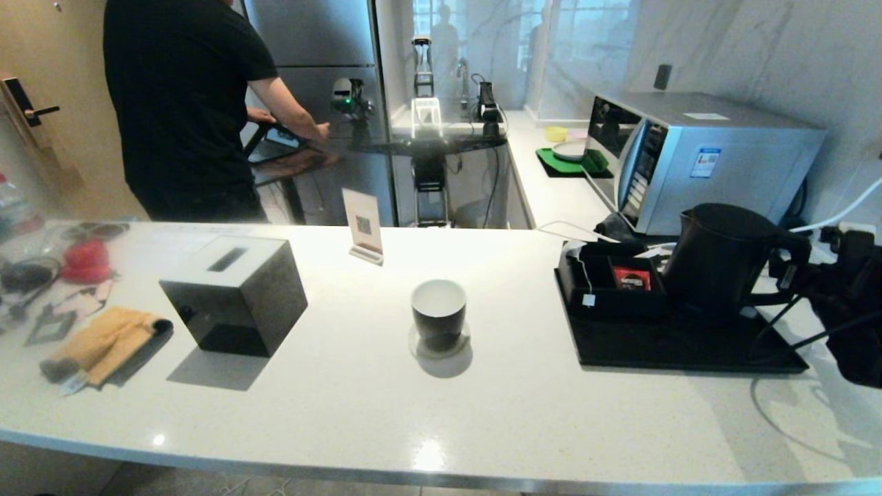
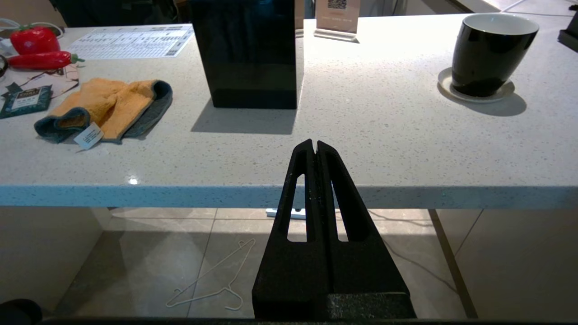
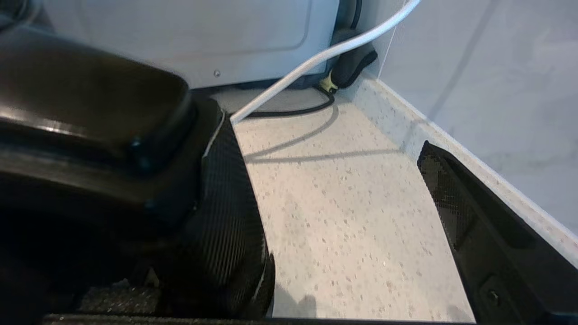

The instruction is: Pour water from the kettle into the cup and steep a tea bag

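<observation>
The black kettle (image 1: pixel 720 255) stands on a black tray (image 1: pixel 689 348) at the right. Beside its loop handle my right gripper (image 1: pixel 803 275) is open. In the right wrist view the kettle (image 3: pixel 90 113) lies against one finger (image 3: pixel 230 203), and only bare counter shows between the fingers of that gripper (image 3: pixel 321 133). The cup (image 1: pixel 439 311) (image 2: pixel 492 52) stands mid-counter on a pale coaster (image 1: pixel 439 348); its white inside shows no water. The tea bag's tag (image 1: pixel 588 300) hangs on its string over a tray compartment; the pouch is hidden. My left gripper (image 2: pixel 314 143) is shut and empty, raised before the counter's front edge.
A black cube box (image 1: pixel 234 293) and an orange cloth (image 1: pixel 103 341) lie at the left. A red packet (image 1: pixel 632 277) sits in the tray compartment. A microwave (image 1: pixel 696 162) and a white cable (image 3: pixel 325 54) are behind the kettle. A person (image 1: pixel 186 103) stands beyond the counter.
</observation>
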